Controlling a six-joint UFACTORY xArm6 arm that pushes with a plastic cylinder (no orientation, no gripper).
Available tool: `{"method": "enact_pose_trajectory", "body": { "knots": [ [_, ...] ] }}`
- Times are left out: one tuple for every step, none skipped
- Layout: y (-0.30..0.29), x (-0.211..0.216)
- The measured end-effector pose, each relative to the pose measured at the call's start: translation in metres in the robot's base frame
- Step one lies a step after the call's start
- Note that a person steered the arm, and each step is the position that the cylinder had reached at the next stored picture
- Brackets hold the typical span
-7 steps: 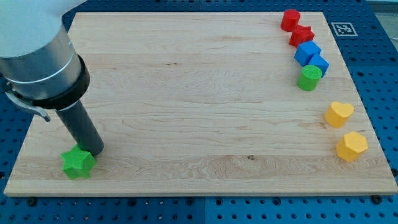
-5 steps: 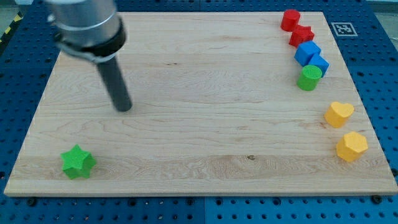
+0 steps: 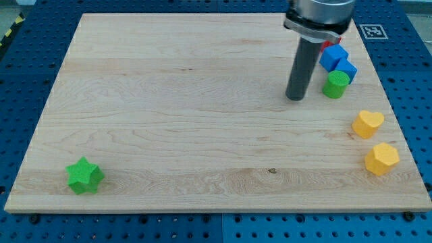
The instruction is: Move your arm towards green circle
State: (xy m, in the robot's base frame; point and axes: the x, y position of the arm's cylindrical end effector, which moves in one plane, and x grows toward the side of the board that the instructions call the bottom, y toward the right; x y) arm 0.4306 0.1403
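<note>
The green circle block (image 3: 335, 84) stands near the view's right edge of the wooden board (image 3: 189, 101). My tip (image 3: 295, 96) rests on the board just to the left of it, a short gap apart. The rod rises from the tip toward the view's top and hides the red blocks behind it.
Two blue blocks (image 3: 337, 60) sit just above the green circle, touching it. A yellow heart (image 3: 368, 123) and a yellow hexagon (image 3: 382, 158) lie below it at the right edge. A green star (image 3: 85, 176) lies at the bottom left.
My tip has swept from beside the green star at the bottom left, across the board, to just left of the green circle. No block has moved.
</note>
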Motion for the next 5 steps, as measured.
{"method": "enact_pose_trajectory", "body": {
  "knots": [
    [0.000,0.000],
    [0.006,0.003],
    [0.023,0.013],
    [0.030,0.016],
    [0.030,0.016]
  ]
}}
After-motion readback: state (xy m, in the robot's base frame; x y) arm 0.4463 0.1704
